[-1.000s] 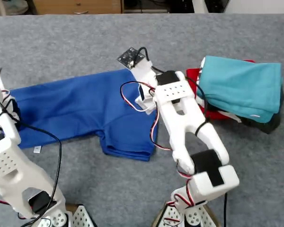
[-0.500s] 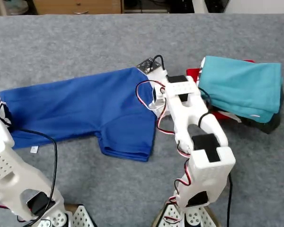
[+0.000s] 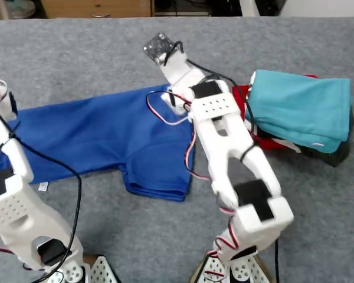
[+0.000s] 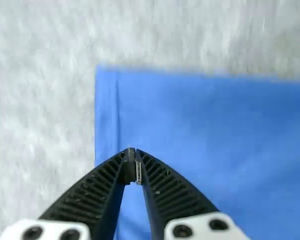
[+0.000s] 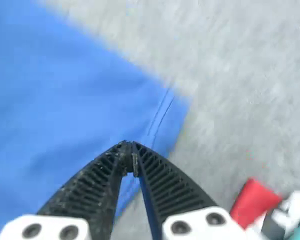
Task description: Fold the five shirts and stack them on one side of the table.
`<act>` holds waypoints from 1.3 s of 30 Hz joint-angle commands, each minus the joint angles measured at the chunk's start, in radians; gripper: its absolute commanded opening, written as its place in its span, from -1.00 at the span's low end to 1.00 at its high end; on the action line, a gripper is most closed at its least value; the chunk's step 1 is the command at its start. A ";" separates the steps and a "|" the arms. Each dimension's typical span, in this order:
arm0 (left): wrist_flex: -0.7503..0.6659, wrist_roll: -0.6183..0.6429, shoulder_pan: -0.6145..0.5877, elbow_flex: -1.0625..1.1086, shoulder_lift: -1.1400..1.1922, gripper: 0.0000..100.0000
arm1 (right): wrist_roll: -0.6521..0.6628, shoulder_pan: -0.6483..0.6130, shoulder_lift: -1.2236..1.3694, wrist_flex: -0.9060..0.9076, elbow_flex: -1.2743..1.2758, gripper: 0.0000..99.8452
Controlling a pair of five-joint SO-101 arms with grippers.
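Fold under way: a blue shirt [image 3: 100, 135] lies spread over the left and centre of the high view on the grey counter [image 3: 76, 53]. Its long axis runs from the left edge of the frame toward the middle, and one sleeve points to the lower centre. The left end effector [image 4: 131, 167] is pinched shut above the shirt's far-left edge, and the right end effector [image 5: 131, 161] is pinched shut above the shirt's corner near the upper centre. In each wrist view a line of stitching runs straight to the closed tips, but the cloth lies flat below, with none caught between them. At the right of the frame, well apart from the left arm and just beside the right one, sits a stack of folded shirts: a teal shirt [image 3: 301, 109] on top, a red shirt [image 3: 241, 95] under it and a dark shirt [image 3: 336, 154] lowest. With one arm at each end of the long axis, the coming move likely turns on carrying one end over to the other. The stack lies to the right, making the right arm the nearer for placing
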 commanded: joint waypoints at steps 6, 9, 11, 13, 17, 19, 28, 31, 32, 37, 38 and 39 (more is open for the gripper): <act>-0.273 0.011 -0.025 -0.049 0.216 -0.96 | -0.005 0.030 0.340 -0.069 -0.183 -1.00; -0.272 0.009 -0.058 -0.072 0.257 -0.96 | -0.005 0.073 0.363 0.035 -0.259 -1.00; -0.273 0.009 -0.077 -0.094 0.275 -0.96 | -0.003 0.099 0.369 0.078 -0.288 -1.00; -0.267 0.009 -0.083 -0.118 0.291 -0.96 | -0.003 0.124 0.375 0.101 -0.308 -1.00; -0.219 -0.012 -0.083 -0.144 0.288 -0.96 | -0.003 0.117 0.374 0.215 -0.377 -1.00; -0.097 -0.072 -0.069 -0.181 0.262 -0.96 | -0.003 0.085 0.366 0.338 -0.461 -1.00; 0.302 -0.003 -0.058 -0.150 0.125 -0.96 | 0.054 -0.039 0.338 0.833 -0.774 -1.00; 0.272 0.011 -0.129 -0.034 0.082 -0.96 | 0.115 -0.071 0.337 0.994 -0.835 -1.00; 0.261 0.011 -0.149 0.009 0.058 -0.96 | 0.121 -0.076 0.338 1.022 -0.851 -1.00; 0.127 -0.046 -0.183 0.295 -0.053 -0.96 | 0.118 -0.073 0.344 1.017 -0.849 -1.00; 0.091 -0.058 -0.180 0.356 -0.070 -0.96 | 0.118 -0.074 0.344 1.017 -0.848 -1.00; 0.052 -0.068 -0.172 0.408 -0.082 -0.96 | 0.118 -0.076 0.344 1.017 -0.848 -1.00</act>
